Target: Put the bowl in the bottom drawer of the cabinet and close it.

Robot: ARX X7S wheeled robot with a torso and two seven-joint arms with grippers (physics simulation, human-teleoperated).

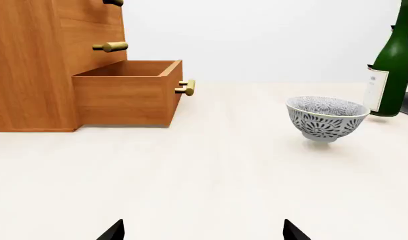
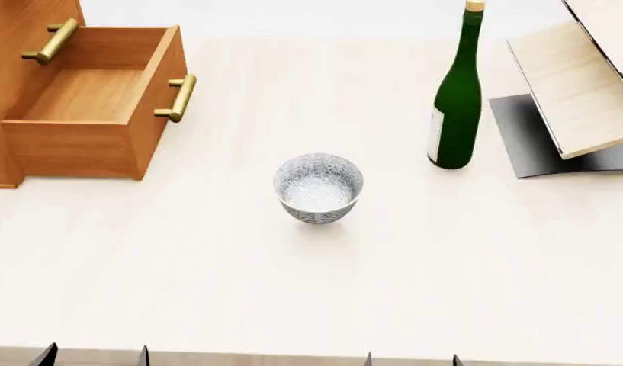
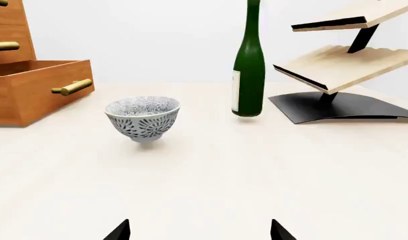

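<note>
Seen from above, left to right. Far left, honey-brown cabinet (image 2: 11, 30) on a pale table (image 2: 290, 305), its bottom drawer (image 2: 88, 99) pulled out, open and empty, brass bar handle (image 2: 179, 97) facing right; well ahead of the left gripper (image 2: 92, 355) and off to its left. Left gripper at the near table edge, only dark fingertips visible, spread apart, holding nothing. Patterned bowl (image 2: 319, 187) upright mid-table, ahead of and between both grippers, touching neither. Right gripper (image 2: 411, 358) likewise at the near edge, tips parted, empty. Beyond it, green bottle (image 2: 456, 114) upright, then pale slanted rack (image 2: 576, 84) on a dark base, far right.
</note>
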